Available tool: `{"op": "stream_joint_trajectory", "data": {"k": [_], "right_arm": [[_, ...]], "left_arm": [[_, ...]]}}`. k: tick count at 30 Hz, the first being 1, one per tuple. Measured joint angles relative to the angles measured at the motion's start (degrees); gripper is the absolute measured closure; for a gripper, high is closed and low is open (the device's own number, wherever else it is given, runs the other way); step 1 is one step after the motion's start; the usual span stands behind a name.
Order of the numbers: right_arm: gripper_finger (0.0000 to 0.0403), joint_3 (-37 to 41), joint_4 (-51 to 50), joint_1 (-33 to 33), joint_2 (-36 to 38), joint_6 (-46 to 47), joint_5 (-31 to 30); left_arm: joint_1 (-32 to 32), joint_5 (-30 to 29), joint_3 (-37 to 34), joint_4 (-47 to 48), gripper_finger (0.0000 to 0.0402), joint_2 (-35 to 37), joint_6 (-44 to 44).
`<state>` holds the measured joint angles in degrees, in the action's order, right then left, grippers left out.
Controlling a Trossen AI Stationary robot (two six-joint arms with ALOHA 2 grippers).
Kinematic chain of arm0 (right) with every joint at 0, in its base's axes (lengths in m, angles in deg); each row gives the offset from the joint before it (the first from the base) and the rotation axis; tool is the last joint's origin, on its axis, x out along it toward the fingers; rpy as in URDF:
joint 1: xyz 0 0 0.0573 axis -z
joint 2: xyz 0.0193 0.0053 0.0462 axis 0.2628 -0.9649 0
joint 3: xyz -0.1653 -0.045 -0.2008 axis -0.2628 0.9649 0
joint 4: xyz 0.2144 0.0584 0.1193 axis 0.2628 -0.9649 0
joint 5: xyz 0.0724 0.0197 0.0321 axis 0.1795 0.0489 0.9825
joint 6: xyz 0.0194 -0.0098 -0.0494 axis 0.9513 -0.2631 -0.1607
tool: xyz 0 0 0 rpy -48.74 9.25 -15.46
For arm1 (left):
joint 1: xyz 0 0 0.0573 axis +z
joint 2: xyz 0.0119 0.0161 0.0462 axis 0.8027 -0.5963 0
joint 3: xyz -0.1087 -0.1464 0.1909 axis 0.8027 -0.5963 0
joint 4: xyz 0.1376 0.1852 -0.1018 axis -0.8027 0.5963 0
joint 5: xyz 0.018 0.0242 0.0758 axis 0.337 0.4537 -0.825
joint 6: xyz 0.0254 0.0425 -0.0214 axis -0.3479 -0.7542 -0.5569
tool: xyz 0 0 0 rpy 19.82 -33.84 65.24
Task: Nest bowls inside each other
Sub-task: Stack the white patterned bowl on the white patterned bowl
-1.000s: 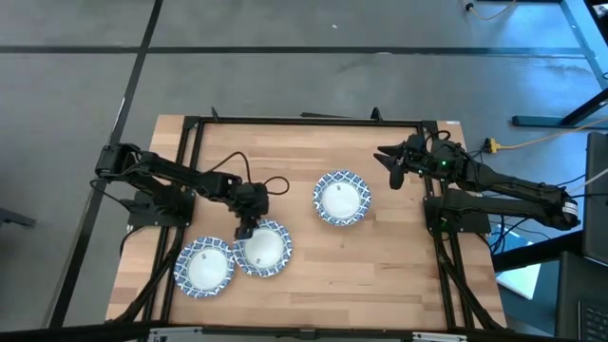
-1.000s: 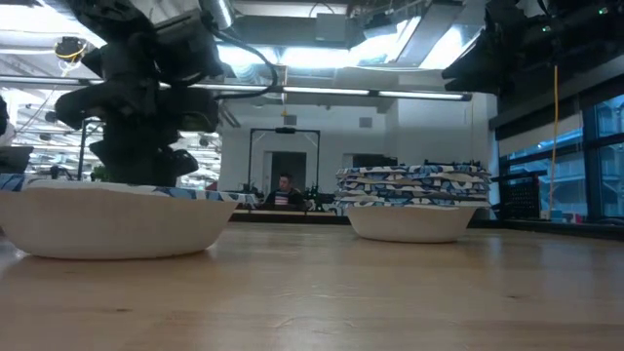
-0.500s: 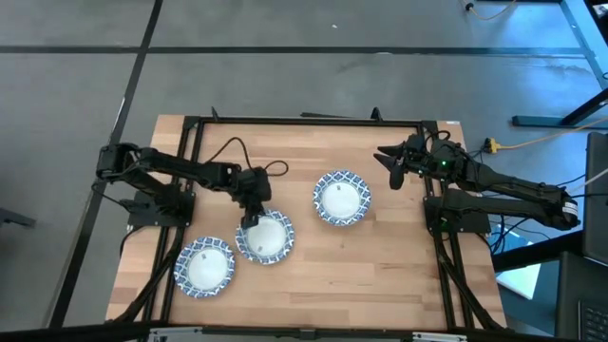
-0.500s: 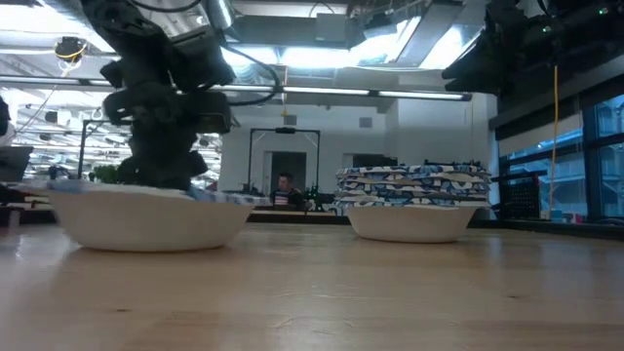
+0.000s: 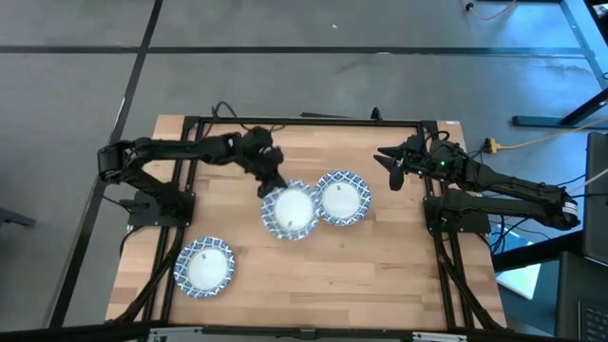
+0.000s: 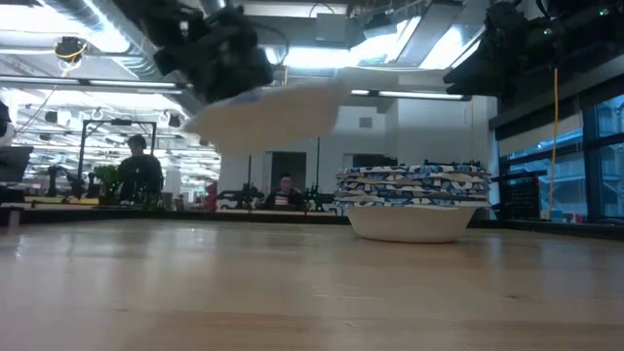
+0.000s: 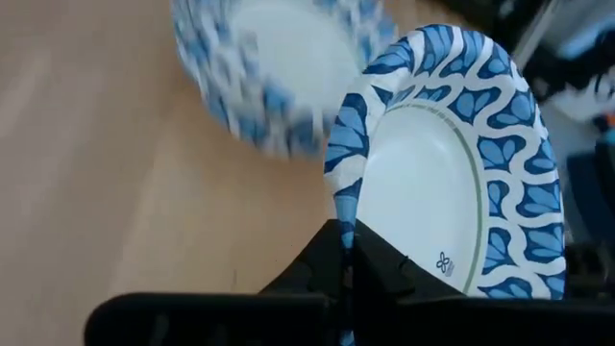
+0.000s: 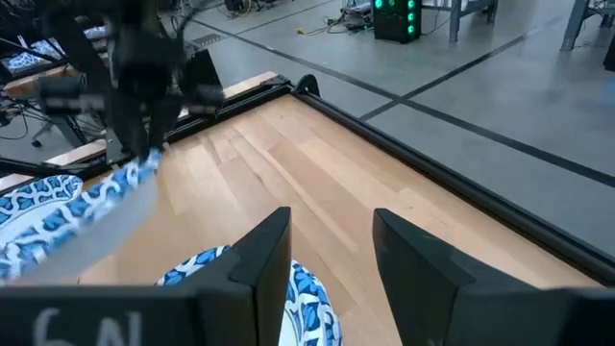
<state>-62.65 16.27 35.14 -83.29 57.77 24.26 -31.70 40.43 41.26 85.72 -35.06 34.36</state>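
Note:
One bowl [image 5: 292, 211], white inside with a blue-and-white rim, hangs in the air just left of a stack of nested bowls [image 5: 342, 198]; the low view shows that bowl [image 6: 273, 112] well above the table and the stack [image 6: 414, 200] standing on the wood. My left gripper [image 5: 271, 182] is shut on the lifted bowl. A single bowl [image 5: 204, 266] sits at the near left. My right gripper [image 5: 394, 171] waits open at the right, beside the stack. My left gripper pinches the bowl's patterned rim [image 7: 343, 207] between its two fingers, on the bowl's far-left side. The fingers slant down from the table's far left. The bowl [image 6: 273, 112] hangs lifted clear of the table, tilted, its open side up.
Black frame rails [image 5: 304, 122] run along the table's far, left and right edges. Bare wood [image 5: 380, 275] lies in front of the stack. The room behind the table shows people at a distance in the low view.
My left gripper has carried the bowl from beside the near-left bowl toward the far right, up to the stack. The bowl first slid a little along the table, then rose clear of it and tipped. The near-left bowl stayed in place.

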Motion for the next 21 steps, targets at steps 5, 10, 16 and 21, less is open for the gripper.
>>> {"op": "stream_joint_trajectory", "data": {"k": [5,10,16,21], "right_arm": [[0.0253,0.0,0.0,0.02,0.0,-0.48,-0.02],[0.0253,0.0,0.02,0.02,0.0,-1.31,-0.17],[0.0253,0.0,-0.17,0.02,0.0,-1.22,-0.42],[0.0253,0.0,-0.22,0.02,0.0,-1.18,-0.44]], "left_arm": [[0.94,-3.45,6.93,0.36,0.04,-0.55,2.51],[0.92,-4.34,14.02,0.64,0.0401,-6.3,2.19],[1.09,-3.46,21.47,1.43,0.0401,-15.71,2.08],[1.18,-1.27,27.21,1.49,0.0401,-22.18,1.63]]}}
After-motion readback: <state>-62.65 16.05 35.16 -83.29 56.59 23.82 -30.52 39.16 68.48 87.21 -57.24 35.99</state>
